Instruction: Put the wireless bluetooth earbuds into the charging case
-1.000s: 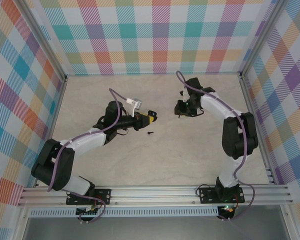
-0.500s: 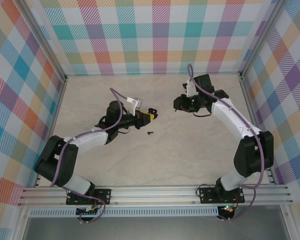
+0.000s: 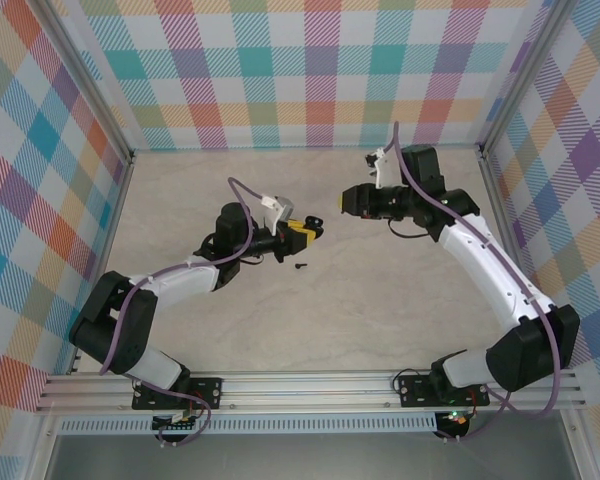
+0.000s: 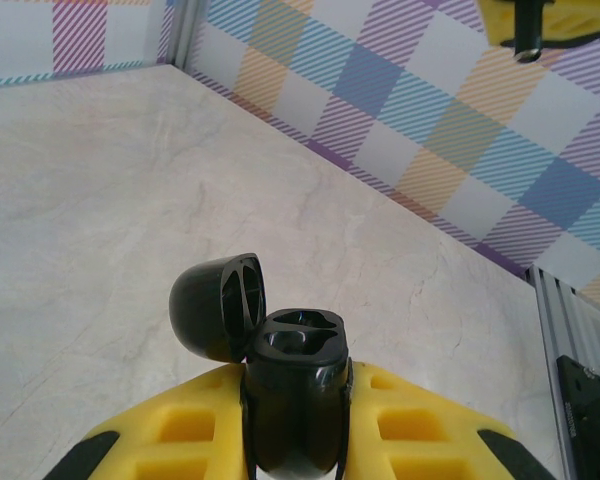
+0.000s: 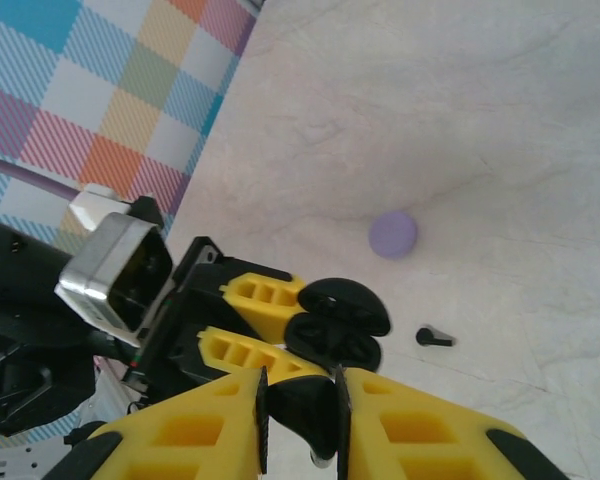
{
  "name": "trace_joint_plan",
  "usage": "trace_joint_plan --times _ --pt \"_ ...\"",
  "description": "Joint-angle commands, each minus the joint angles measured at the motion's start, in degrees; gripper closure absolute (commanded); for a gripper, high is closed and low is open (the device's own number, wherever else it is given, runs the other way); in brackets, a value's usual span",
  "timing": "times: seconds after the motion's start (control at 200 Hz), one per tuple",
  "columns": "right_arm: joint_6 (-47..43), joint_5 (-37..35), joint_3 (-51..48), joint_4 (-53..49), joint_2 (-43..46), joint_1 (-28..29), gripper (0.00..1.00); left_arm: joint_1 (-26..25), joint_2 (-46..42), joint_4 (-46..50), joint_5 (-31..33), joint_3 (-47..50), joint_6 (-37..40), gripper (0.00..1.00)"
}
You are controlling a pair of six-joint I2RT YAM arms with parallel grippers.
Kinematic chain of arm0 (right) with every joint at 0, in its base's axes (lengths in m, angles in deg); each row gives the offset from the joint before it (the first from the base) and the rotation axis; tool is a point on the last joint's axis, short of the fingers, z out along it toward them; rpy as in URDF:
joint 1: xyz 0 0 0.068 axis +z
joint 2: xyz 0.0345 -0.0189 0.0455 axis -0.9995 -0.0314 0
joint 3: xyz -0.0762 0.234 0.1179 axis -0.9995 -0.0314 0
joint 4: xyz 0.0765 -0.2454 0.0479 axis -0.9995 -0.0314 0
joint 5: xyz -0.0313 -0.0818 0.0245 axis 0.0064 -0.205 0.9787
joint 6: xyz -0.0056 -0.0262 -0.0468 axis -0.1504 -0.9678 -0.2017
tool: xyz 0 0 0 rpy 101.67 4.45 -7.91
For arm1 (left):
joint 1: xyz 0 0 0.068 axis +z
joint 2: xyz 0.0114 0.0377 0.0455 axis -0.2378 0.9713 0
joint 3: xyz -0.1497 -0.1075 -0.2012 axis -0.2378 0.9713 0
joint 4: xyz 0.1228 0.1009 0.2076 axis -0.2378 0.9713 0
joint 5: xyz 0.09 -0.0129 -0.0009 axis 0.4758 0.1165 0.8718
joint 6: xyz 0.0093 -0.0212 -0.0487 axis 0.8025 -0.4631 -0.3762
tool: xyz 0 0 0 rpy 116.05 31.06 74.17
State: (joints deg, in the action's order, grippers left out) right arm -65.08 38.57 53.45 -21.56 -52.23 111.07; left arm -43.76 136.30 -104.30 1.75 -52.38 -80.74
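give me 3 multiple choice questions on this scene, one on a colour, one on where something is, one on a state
1. Colour of the charging case in the left end effector? A) white B) lavender C) black
2. Where is the loose black earbud? A) inside the case B) lying on the table C) on the metal rail
3. The case's lid is: A) shut B) hinged open C) detached

Key: 1 C, it shows black in the left wrist view. 2 B, it lies on the table near the left end effector, while the held black earbud is pinched in the right end effector. 3 B, the lid stands tipped back off the case.
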Motion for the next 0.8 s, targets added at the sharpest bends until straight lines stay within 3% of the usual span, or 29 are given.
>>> trace_joint_plan --times 0.0,0.795 --pt "0.83 0.41 -0.23 2.24 1.28 1.63 0.76 -0.96 -2.82 -1.3 -1.14 -1.73 4.36 1.0" --pt "1.24 -3.58 0.13 6.0 0.52 7.35 0.77 -2.78 -6.93 2.24 0.1 -5.65 4.94 0.96"
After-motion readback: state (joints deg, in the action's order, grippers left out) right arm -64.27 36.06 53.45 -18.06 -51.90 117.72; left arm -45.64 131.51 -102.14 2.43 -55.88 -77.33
